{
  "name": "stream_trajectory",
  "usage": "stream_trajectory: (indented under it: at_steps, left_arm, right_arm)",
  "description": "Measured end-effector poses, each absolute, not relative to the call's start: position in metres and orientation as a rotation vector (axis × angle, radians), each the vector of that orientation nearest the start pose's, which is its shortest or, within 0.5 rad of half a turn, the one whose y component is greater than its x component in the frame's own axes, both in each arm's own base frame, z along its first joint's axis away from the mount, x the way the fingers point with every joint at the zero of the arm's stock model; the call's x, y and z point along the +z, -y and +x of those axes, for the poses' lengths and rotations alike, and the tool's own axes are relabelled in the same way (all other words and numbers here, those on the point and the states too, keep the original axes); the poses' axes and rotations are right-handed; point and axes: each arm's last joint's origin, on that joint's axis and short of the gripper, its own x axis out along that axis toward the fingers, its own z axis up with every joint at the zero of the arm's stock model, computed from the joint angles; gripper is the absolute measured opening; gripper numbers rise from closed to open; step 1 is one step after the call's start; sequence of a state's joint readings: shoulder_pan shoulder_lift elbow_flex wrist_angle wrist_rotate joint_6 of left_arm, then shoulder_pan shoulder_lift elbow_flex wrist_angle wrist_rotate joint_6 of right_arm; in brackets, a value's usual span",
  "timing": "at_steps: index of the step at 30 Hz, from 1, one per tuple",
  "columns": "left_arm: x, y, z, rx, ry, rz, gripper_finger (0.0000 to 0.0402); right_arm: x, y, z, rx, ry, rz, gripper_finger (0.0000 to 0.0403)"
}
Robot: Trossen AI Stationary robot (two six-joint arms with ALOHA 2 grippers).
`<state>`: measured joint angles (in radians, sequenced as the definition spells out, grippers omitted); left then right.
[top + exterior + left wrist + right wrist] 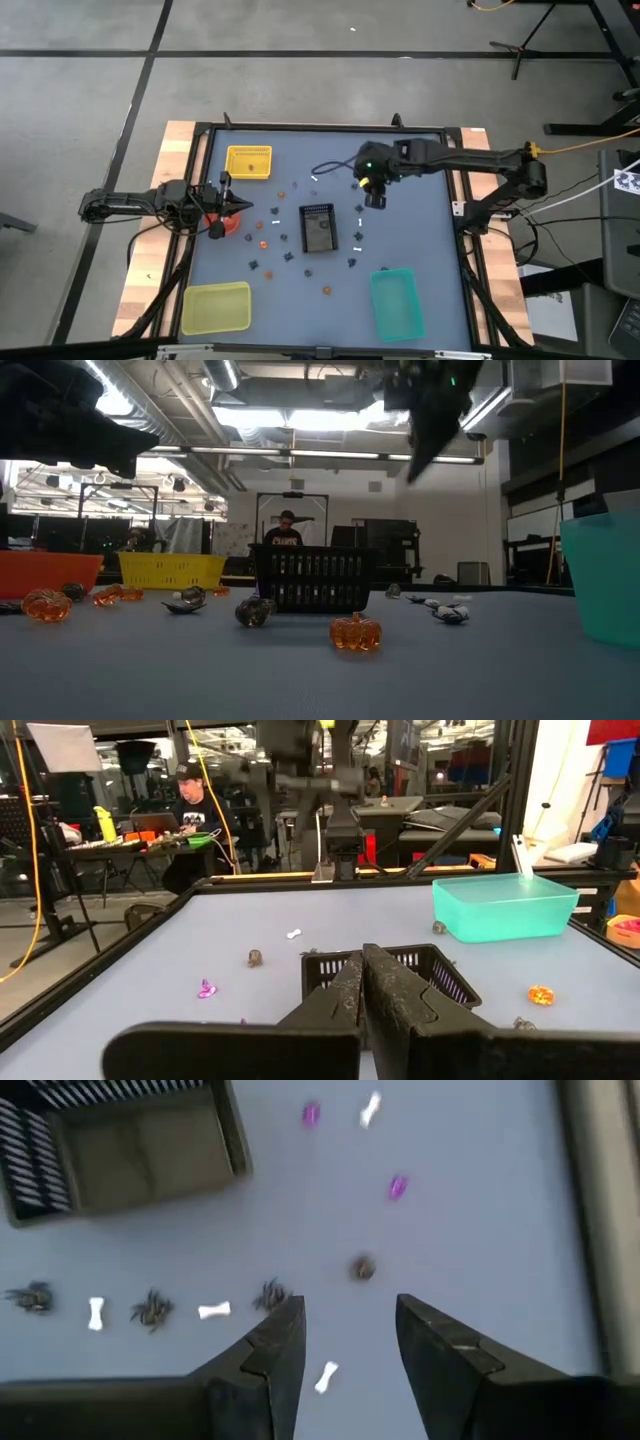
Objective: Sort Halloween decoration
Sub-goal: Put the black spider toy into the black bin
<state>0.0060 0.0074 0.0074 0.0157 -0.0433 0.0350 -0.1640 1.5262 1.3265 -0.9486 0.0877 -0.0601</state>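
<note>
The right gripper (348, 1342) hangs above the surface (420, 215) with fingers open and empty, a white bone-shaped trinket (326, 1376) showing between them; the remaining Halloween decoration (290, 245) lies scattered around the black tray (318, 228). The left gripper (362, 992) waits at the left edge, fingers closed on nothing. Judged step: approach to pick; the next move calls for descending squarely over the trinket before closing.

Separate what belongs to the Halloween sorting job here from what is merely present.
Belongs to the job:
- white bone trinkets
- dark spider trinkets
- orange pumpkin trinket
- purple trinkets
- black tray, yellow bin, teal bin
- right end effector, open above the table

Merely present:
- person beyond the table
- ceiling lights
</note>
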Motion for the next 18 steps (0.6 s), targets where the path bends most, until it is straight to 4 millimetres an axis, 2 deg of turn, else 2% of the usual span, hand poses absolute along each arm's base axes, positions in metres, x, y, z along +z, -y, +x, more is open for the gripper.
stream_trajectory:
  at_steps: [5, 9, 14, 18]
  left_arm:
    - [0.167, -0.002, 0.098, 0.050, 0.015, 0.035, 0.0000]
    - [0.167, -0.002, 0.098, 0.049, 0.015, 0.035, 0.0000]
    - [0.167, -0.002, 0.098, 0.050, 0.015, 0.035, 0.0000]
    - [0.167, -0.002, 0.098, 0.049, 0.015, 0.035, 0.0000]
  right_arm:
    - [0.248, 0.050, 0.289, -0.258, -1.198, 0.117, 0.0154]
    - [0.221, 0.046, 0.286, -0.184, -1.182, 0.221, 0.0154]
    - [0.202, 0.043, 0.286, -0.114, -1.113, 0.334, 0.0154]
    - [0.199, 0.045, 0.288, -0.227, -1.066, 0.411, 0.0154]
